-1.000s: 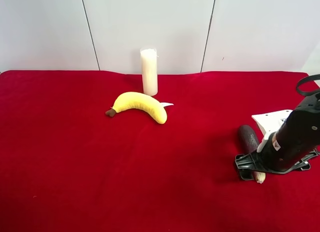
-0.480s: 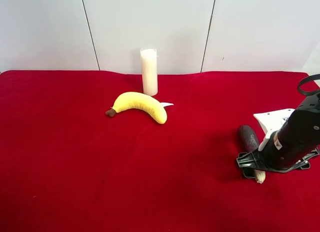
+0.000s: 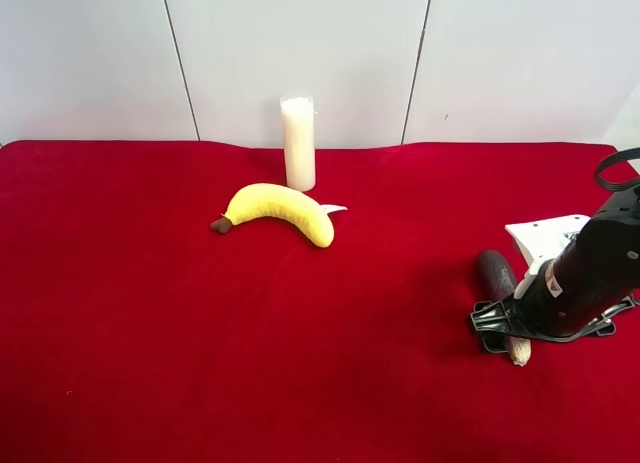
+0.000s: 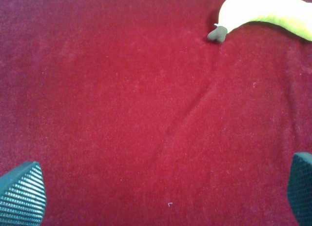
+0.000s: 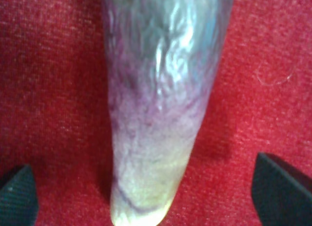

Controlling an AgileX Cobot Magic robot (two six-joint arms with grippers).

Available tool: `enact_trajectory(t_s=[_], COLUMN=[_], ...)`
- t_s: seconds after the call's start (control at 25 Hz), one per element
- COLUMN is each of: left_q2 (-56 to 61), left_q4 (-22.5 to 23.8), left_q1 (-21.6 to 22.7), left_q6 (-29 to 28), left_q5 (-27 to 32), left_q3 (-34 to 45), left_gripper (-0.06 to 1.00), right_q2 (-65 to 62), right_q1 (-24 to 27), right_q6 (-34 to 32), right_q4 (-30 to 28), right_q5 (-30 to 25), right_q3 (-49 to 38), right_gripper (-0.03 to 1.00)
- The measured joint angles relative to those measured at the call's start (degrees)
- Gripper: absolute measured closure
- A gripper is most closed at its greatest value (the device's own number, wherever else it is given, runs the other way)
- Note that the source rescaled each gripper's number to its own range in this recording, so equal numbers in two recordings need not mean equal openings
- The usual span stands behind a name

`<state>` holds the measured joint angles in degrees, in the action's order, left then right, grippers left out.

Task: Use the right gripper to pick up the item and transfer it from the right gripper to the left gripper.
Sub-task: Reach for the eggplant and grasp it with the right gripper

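A red cloth [image 3: 150, 313] is covering the whole table, with pale wall panels [image 3: 300, 43] standing behind it. Near the back, a white candle [image 3: 298, 143] is standing upright, and a yellow plush banana [image 3: 280, 211] is lying just in front of it, its brown stem pointing toward the high view's left. Well apart from both, at that view's right, the purple eggplant toy [image 3: 496, 273] is lying flat on the cloth, its pale tip pointing toward the near edge. The right gripper [image 3: 505, 331] is sitting low over that tip, and the black arm with its white bracket [image 3: 545, 238] is covering the toy's middle, so only the dark end and the cream tip are showing. In the right wrist view the jaws are standing open, one fingertip [image 5: 18, 196] on each side of the toy, with bare cloth showing between them and it. The left gripper [image 4: 161, 192] is appearing only in its own wrist view, where its jaws are spread wide, the fingertips [image 4: 22, 194] cut off at the frame's corners over bare cloth, and one end of the banana is showing at the edge.
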<state>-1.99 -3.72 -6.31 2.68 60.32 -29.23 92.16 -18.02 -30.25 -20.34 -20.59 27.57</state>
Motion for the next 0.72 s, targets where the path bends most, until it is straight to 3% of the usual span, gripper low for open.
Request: enact_trajectory(t_s=[0.6, 0.72], left_q2=[0.0, 0.0], left_q4=[0.0, 0.0], left_q1=[0.0, 0.0], left_q6=[0.0, 0.0], left_q5=[0.0, 0.0], left_q3=[0.0, 0.0], left_gripper=[-0.06, -0.06], right_q2=[4.06, 4.17], right_q1=[0.47, 0.47], right_q6=[0.05, 0.05], right_q4=[0.02, 0.41], right_q5=[1.84, 2.14], right_q3=[0.05, 0.05], right_gripper=[0.22, 0.3])
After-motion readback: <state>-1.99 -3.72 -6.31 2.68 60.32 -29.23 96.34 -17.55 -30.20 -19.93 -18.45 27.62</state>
